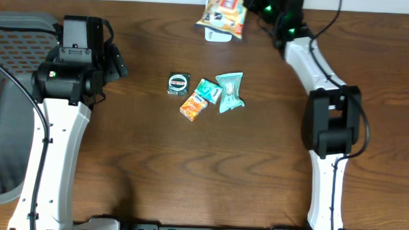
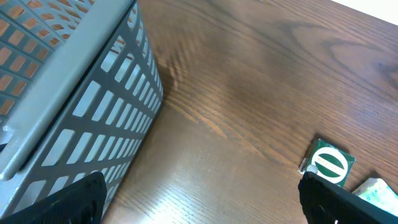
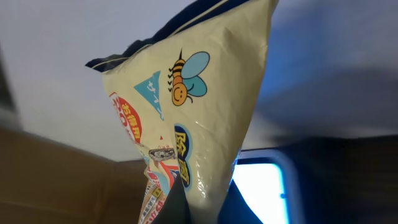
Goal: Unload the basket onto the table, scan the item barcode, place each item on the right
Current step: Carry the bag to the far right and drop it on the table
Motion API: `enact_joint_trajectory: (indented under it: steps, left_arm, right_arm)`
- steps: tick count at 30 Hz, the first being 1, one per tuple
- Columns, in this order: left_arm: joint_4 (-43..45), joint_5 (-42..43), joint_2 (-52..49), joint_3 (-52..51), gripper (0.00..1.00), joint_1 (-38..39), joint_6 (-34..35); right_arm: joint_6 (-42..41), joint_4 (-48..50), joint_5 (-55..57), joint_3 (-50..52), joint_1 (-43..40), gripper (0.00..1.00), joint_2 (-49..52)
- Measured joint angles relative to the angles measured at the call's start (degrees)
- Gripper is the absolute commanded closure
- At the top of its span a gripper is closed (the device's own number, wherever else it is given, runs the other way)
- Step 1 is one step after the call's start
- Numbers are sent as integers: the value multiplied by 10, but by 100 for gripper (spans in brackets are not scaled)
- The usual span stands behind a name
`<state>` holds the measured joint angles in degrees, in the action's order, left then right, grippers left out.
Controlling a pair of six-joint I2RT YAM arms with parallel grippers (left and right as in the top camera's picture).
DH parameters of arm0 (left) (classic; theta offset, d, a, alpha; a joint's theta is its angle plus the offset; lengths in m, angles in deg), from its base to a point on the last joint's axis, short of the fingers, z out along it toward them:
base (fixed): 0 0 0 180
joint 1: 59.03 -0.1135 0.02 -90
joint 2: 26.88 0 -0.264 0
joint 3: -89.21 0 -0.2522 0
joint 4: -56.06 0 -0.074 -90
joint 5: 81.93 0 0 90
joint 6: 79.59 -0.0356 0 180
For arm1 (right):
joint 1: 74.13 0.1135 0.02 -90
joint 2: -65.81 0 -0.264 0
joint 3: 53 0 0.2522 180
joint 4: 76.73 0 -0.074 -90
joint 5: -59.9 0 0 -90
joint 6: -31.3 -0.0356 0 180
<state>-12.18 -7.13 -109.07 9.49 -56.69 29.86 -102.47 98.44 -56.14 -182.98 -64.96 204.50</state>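
Filling the right wrist view, the snack bag (image 3: 199, 124) hangs close to the lens, cream-coloured with a bee drawing and blue and red print, its lower end pinched at the bottom centre of the frame; the right gripper (image 1: 250, 9) is clenched on this bag. In the overhead view the bag sits at the top centre, just above a white scanner (image 1: 217, 35) that shows below its lower edge; whether the two touch cannot be told. From the wrist the scanner appears as a lit pale-blue panel in the lower right, behind the bag.

Below that, in the middle of the wooden table (image 1: 257, 165), lies a small cluster: a square green-and-white box (image 1: 179, 83), an orange packet (image 1: 192, 106) and two teal packets (image 1: 209, 91) (image 1: 230, 90), close together and well apart from the bag.

At the left of the overhead frame the left gripper (image 2: 202, 202) hangs with its jaws spread wide and nothing between them, beside a grey mesh basket (image 2: 74, 93); its wrist view shows the box at lower right.
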Motion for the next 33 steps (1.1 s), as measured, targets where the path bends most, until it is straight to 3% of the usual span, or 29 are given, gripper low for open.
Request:
enact_joint_trajectory:
  steps: [17,18,19,20,22,24,27,33]
  left_arm:
    - [0,0,0,0,2,0,0]
    - [0,0,0,0,2,0,0]
    - [0,0,0,0,3,0,0]
    - [0,0,0,0,2,0,0]
    - [0,0,0,0,2,0,0]
    - [0,0,0,0,2,0,0]
    - [0,0,0,0,2,0,0]
    - [0,0,0,0,2,0,0]
  right_arm:
    - [181,-388,39,-7,-346,99,-102]
    - [193,-406,50,-7,-363,96,-102]
    - [204,-424,65,-7,-379,84,-102]
    - [215,-445,85,-7,-397,60,-102]
    - [226,-477,116,-7,-432,32,-102]
    - [234,-498,135,-8,-458,17,-102]
    - [242,-529,145,-8,-502,11,-102]
    - [248,-539,100,-8,-534,16,-102]
